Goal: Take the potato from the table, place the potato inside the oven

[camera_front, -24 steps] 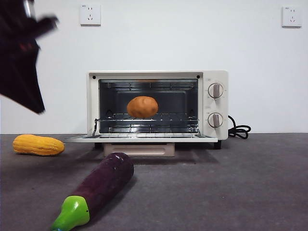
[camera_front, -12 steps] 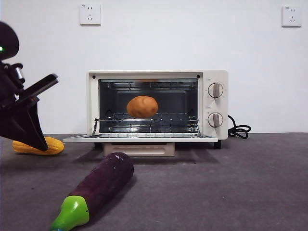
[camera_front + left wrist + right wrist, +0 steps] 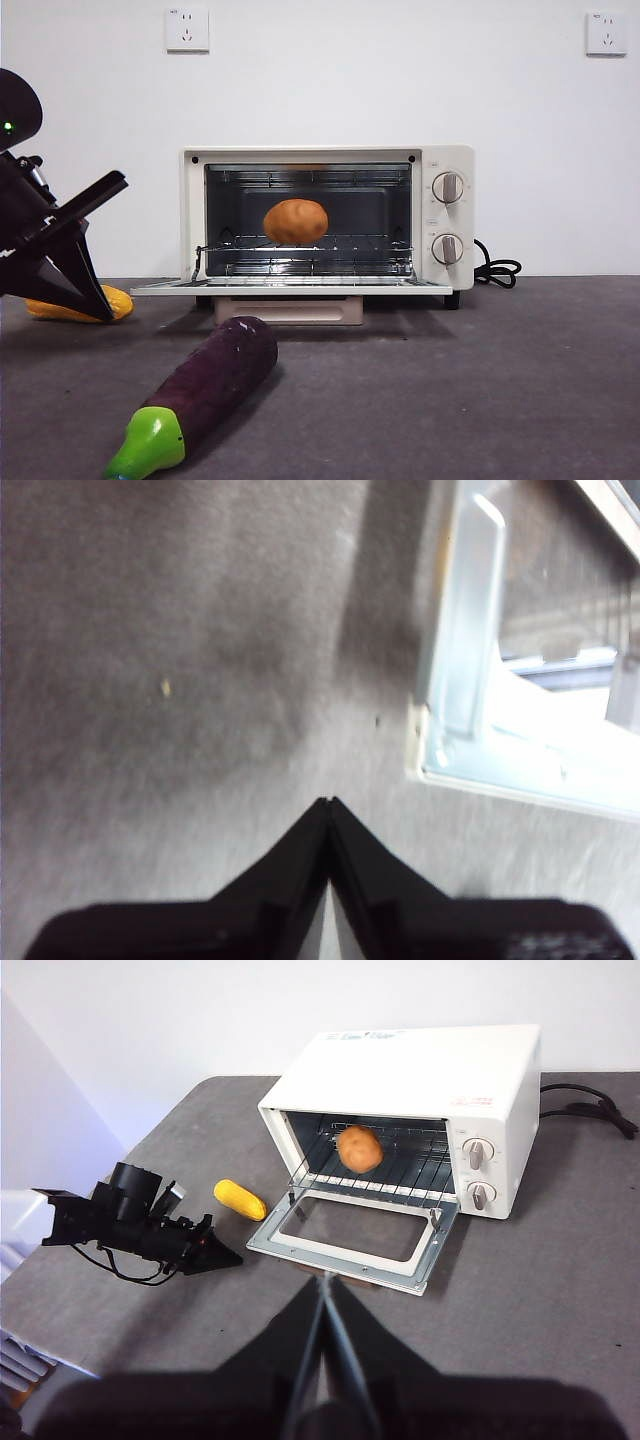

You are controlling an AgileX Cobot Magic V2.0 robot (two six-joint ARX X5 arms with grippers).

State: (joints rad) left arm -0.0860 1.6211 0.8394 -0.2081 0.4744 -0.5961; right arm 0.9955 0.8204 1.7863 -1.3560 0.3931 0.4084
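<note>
The orange-brown potato [image 3: 296, 221] lies on the wire rack inside the cream-white oven [image 3: 446, 165], whose door [image 3: 290, 287] hangs open and flat. From the right wrist view the potato [image 3: 359, 1148] shows well inside the oven [image 3: 420, 1080]. My left gripper [image 3: 102, 312] is low at the table's left, its jaws shut on nothing, just left of the door. Its own wrist view shows the left gripper [image 3: 330, 803] over bare table [image 3: 170, 680], with a corner of the door [image 3: 470, 670] close by. High above the table's front, my right gripper [image 3: 325, 1278] is shut and holds nothing.
A yellow corn cob [image 3: 118, 299] lies behind the left gripper's tip, left of the oven. A purple eggplant [image 3: 215, 380] with a green stem lies in front of the oven. The oven's black cord [image 3: 497, 271] coils at its right.
The left arm has come down from high at the left to just above the table, in front of the corn cob. The potato and oven door have not moved.
</note>
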